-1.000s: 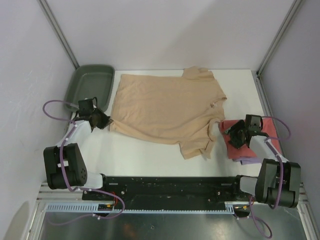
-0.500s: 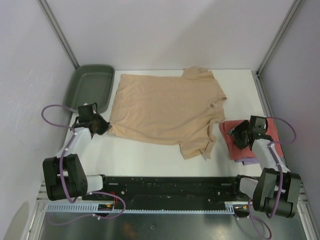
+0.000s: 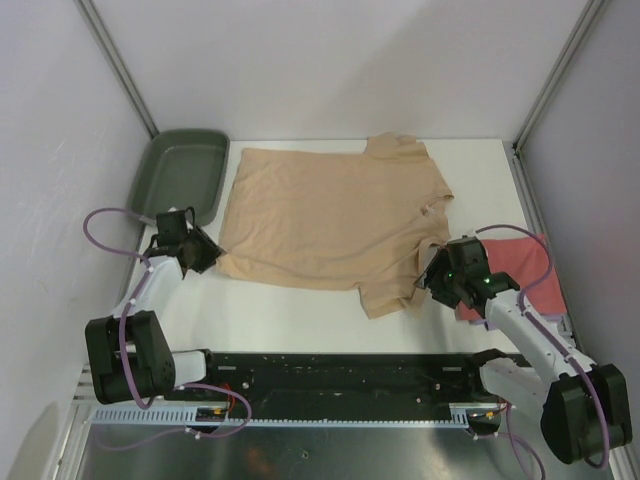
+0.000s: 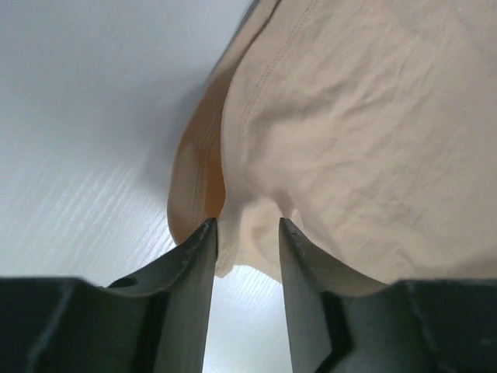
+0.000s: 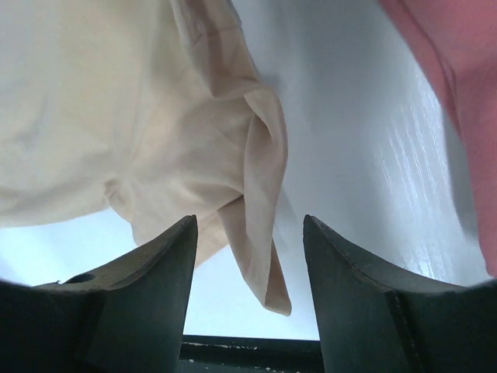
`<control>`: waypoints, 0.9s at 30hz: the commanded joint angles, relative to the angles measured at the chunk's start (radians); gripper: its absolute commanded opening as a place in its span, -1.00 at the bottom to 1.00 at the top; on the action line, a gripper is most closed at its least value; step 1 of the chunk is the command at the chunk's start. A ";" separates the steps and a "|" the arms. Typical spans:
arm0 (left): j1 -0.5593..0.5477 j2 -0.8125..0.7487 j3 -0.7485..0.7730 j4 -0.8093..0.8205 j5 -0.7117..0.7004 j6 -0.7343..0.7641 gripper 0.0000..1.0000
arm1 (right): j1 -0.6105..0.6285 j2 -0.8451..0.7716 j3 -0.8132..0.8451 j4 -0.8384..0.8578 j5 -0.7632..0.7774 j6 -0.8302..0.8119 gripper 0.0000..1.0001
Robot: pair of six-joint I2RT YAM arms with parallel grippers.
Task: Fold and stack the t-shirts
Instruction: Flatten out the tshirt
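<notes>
The tan t-shirt (image 3: 330,215) lies spread flat mid-table. My left gripper (image 3: 200,255) is at its near left hem corner. In the left wrist view the gripper (image 4: 247,225) is open, with the hem corner (image 4: 233,249) lying between the fingertips. My right gripper (image 3: 440,275) is at the shirt's near right sleeve. In the right wrist view it (image 5: 248,221) is open wide, with a hanging sleeve flap (image 5: 260,233) between the jaws. The folded coral-red shirt (image 3: 525,265) lies at the right, also in the right wrist view (image 5: 458,78). A thin lavender edge (image 3: 558,314) shows under it.
A dark green tray (image 3: 185,175) stands at the back left, just behind my left gripper. White walls close in the table on the left, back and right. The black rail (image 3: 340,375) with the arm bases runs along the near edge.
My right gripper has moved left, off the coral-red stack, to the tan shirt's near sleeve. My left gripper has shifted slightly toward the hem corner.
</notes>
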 commanded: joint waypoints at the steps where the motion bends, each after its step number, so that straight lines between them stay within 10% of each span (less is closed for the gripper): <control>1: 0.009 -0.059 -0.004 -0.018 -0.061 0.038 -0.05 | 0.065 0.032 -0.007 -0.035 0.105 0.053 0.19; 5: 0.009 -0.126 -0.007 -0.068 -0.171 0.040 0.05 | 0.062 0.064 -0.007 -0.011 0.105 0.031 -0.02; 12: 0.008 -0.190 -0.069 -0.121 -0.236 -0.029 -0.08 | -0.077 0.086 -0.007 -0.016 0.050 -0.057 -0.94; 27: -0.023 -0.083 -0.167 -0.062 -0.206 -0.129 -0.27 | -0.075 0.084 -0.007 0.021 -0.033 -0.075 -1.00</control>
